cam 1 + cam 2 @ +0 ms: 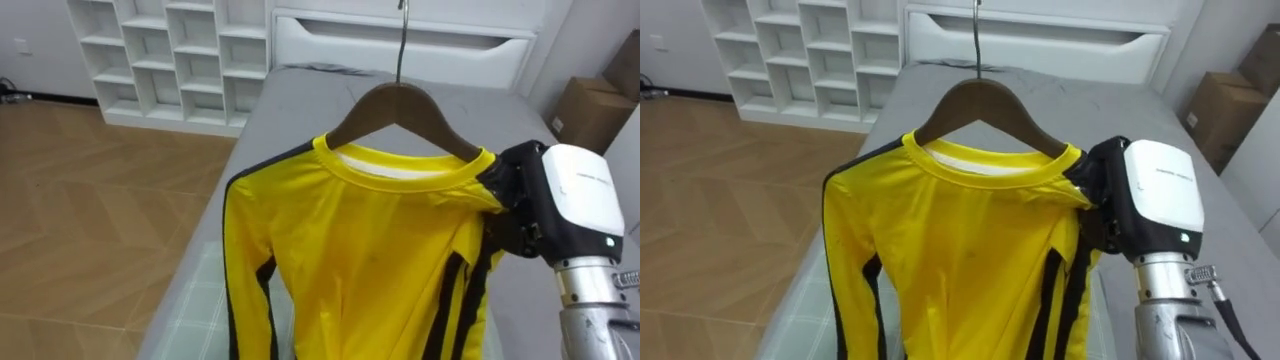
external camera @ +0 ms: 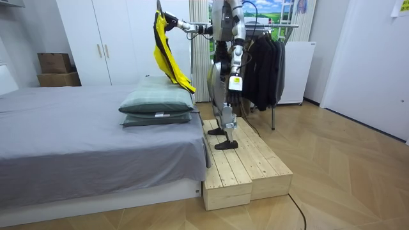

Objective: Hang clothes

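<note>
Right hand (image 1: 535, 205) pressed into the right shoulder of the yellow shirt (image 1: 370, 260), fingers shut, gripping the cloth and the hanger's end. Shirt on wooden hanger (image 1: 400, 100), held up over the bed (image 1: 300, 100), hook free. Left hand (image 2: 234, 82) down at the side, fingers open. Clothes rack (image 2: 281, 25) behind the robot. Likely risks: tilting and shedding the shirt, from holding one end only; missing the rail with a swinging hook; snagging the trailing sleeves.

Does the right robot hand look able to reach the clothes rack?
Probably not: the right robot hand holds the yellow shirt over the bed, while the clothes rack stands behind the robot.
</note>
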Controlling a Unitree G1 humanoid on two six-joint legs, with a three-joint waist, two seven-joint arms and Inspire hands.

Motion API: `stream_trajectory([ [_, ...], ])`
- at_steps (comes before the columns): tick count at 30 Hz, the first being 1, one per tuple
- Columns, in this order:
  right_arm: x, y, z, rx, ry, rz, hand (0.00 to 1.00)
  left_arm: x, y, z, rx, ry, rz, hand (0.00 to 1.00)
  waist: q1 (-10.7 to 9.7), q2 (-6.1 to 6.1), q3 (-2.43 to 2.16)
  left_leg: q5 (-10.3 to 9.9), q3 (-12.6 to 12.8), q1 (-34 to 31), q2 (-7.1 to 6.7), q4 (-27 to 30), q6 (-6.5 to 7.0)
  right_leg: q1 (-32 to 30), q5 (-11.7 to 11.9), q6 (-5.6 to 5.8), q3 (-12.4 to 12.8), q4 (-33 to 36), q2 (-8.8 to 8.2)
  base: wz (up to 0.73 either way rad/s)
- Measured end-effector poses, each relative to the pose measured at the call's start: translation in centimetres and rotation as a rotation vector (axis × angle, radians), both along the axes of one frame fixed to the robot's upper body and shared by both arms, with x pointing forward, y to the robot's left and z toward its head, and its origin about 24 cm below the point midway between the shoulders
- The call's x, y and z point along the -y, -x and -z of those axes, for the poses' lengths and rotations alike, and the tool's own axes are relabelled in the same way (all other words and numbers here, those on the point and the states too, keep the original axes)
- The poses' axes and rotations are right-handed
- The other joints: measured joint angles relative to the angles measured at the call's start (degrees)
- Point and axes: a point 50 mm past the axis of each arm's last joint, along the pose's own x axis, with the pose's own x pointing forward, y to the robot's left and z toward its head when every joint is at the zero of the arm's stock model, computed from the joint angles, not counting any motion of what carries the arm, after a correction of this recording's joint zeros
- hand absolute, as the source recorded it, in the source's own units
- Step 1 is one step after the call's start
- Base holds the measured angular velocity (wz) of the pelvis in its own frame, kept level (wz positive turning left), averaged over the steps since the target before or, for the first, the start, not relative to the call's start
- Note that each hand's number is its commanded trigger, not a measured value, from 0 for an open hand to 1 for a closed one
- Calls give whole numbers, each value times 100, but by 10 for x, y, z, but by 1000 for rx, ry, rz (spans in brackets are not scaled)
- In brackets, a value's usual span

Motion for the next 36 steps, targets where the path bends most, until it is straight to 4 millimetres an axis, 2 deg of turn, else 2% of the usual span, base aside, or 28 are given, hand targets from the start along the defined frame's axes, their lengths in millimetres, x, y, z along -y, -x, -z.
stream_trajectory([
  [4,-1,-1,1,-28,-1,-11,100,3,-8,0,9,5,26,0,-69,7,6,0,53,15,5,0,0,-9,0,0,74,-6,9,-6],
  [13,-9,0,-2,-40,3,-41,100,4,-9,1,-7,-9,58,0,-113,30,20,0,127,78,9,-13,0,-2,1,-2,145,27,18,-4],
  [22,-21,10,12,-83,-17,-81,100,2,-17,-2,32,-88,51,0,-69,48,30,-53,126,99,13,-15,23,-5,1,-1,117,89,12,0],
  [36,-24,12,17,-114,-29,-92,100,0,-17,-4,67,-162,44,0,-24,-13,7,-62,136,102,12,13,32,4,1,0,112,92,9,0],
])
